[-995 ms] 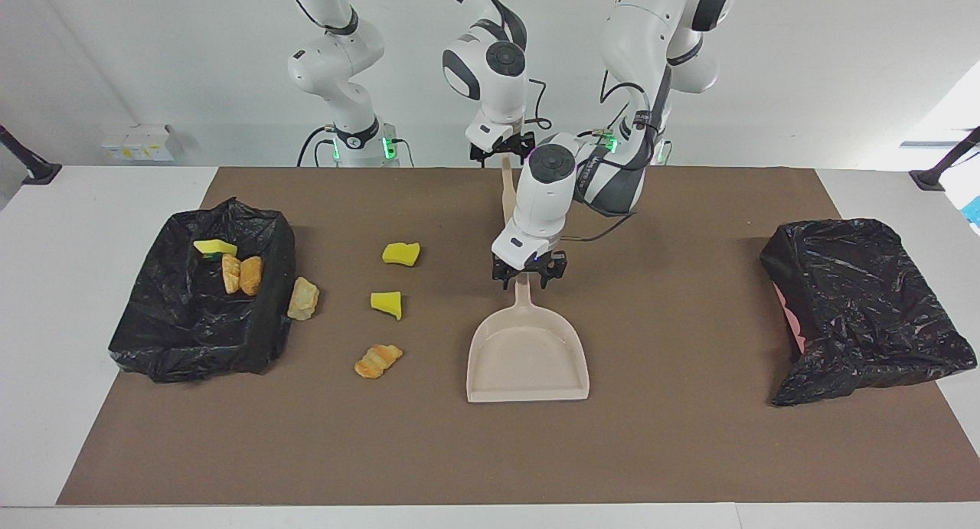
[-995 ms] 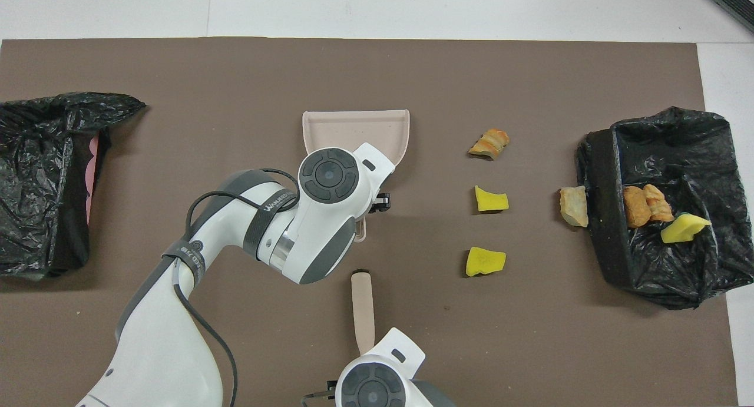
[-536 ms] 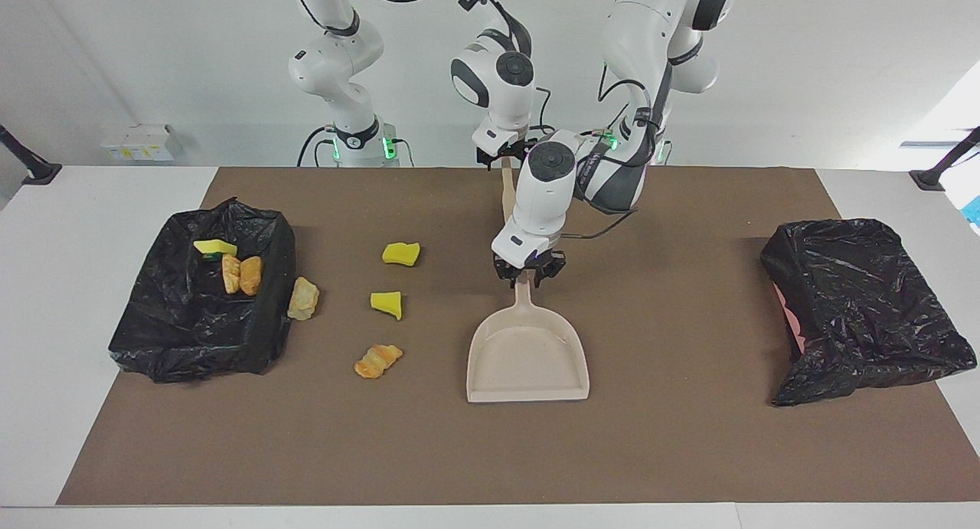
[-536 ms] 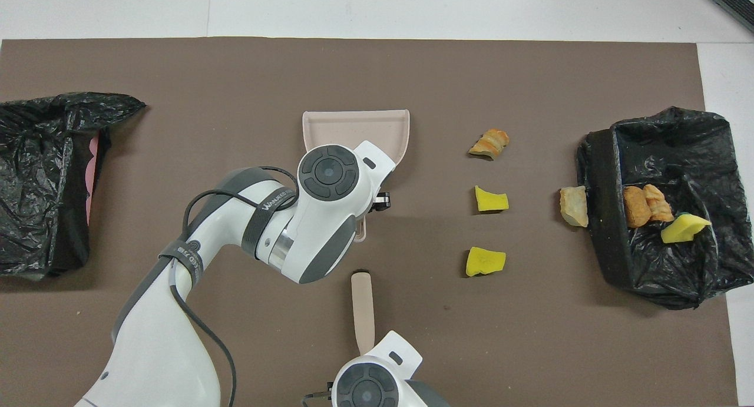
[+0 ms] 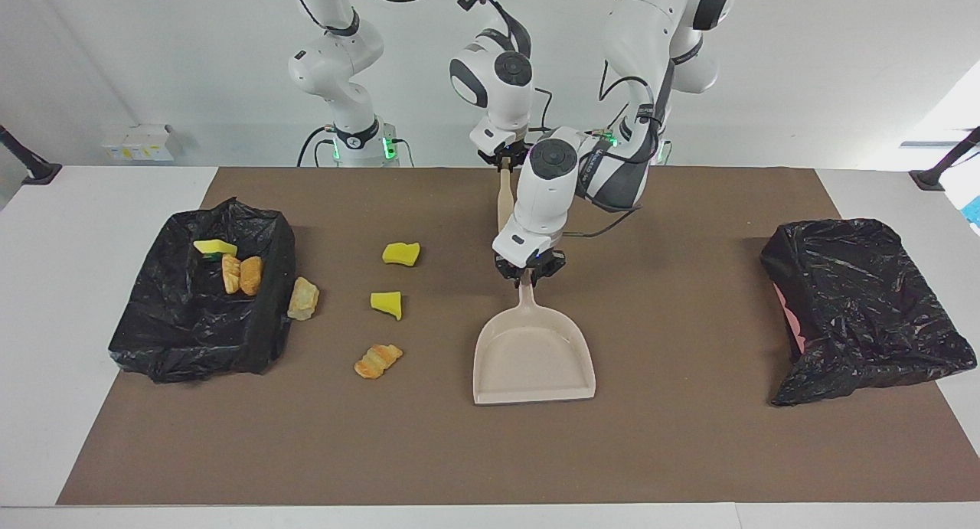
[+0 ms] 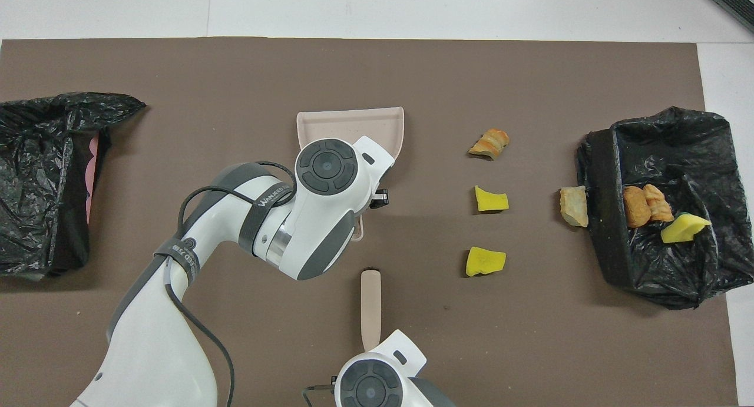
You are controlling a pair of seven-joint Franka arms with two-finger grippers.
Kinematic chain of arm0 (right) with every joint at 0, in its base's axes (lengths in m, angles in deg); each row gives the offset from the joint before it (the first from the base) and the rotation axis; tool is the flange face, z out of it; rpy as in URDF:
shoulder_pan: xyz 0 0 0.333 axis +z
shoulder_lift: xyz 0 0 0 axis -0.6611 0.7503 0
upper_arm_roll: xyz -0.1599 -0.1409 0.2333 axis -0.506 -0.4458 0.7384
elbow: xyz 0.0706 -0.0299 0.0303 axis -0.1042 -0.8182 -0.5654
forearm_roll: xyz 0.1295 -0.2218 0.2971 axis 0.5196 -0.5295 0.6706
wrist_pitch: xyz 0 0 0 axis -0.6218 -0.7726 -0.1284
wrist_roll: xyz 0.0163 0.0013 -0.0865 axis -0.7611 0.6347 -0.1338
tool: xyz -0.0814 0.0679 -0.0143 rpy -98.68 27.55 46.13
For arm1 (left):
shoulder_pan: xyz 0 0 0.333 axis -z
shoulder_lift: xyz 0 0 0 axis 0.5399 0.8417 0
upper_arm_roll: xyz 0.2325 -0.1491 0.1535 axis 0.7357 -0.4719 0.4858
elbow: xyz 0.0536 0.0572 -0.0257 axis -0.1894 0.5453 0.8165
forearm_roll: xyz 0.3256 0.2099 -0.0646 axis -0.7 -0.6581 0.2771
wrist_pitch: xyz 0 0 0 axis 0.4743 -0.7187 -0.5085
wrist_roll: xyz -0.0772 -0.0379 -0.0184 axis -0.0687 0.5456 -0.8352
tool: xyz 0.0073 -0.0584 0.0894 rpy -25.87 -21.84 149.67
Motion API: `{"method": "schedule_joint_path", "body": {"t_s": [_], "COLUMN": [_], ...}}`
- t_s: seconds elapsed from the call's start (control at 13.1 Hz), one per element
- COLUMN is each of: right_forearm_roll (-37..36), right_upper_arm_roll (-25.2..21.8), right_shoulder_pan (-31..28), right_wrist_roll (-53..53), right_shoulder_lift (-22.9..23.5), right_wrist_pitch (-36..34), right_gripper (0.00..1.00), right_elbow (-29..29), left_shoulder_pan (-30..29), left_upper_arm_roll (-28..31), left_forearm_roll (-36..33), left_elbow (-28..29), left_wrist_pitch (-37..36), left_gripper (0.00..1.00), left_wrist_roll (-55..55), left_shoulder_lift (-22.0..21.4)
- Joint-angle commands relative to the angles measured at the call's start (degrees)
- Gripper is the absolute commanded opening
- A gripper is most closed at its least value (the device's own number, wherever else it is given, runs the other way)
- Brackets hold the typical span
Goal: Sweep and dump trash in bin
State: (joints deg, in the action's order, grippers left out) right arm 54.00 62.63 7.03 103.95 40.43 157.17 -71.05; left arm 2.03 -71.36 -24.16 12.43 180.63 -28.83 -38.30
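Facing view: taken from high across the table, looking back toward both robot bases, wide enough to hold the whole brown mat. Overhead view: taken from above the robots' end, looking forward and steeply down, closer in, cropping the arms' upper links. Shared by both, half a turn apart: the mat, the left gripper near its middle, the dustpan just under it.
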Motion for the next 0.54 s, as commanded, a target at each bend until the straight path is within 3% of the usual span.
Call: {"method": "schedule_joint_path", "body": {"t_s": [0.0, 0.31, 0.46], "right_forearm_roll": [1.06, -1.21, -8.57], "right_upper_arm_roll": [-0.03, -0.21, -0.12], "right_shoulder_pan": [-3.75, -11.65, -15.97], "right_wrist_roll": [1.33, 2.64, 2.12], "right_shoulder_lift": [-4.78, -9.97, -11.65], "right_wrist_pitch": [-4.67, -13.54, -19.00], "right_gripper": [0.00, 0.00, 0.00], "right_elbow": [-0.38, -0.38, -0.29], "left_shoulder_pan": [-2.44, -7.45, -8.95], "left_upper_arm_roll": [0.42, 0.42, 0.50], "left_forearm_roll": [-1.20, -1.30, -1.47], "left_elbow": [-0.52, -0.34, -0.25], "left_wrist_pitch": [-1.84, -5.00, -6.75], "left_gripper": [0.00, 0.00, 0.00], "left_wrist_roll": [-5.60, -26.51, -34.43], "left_shoulder_lift": [-2.42, -4.00, -4.09]}}
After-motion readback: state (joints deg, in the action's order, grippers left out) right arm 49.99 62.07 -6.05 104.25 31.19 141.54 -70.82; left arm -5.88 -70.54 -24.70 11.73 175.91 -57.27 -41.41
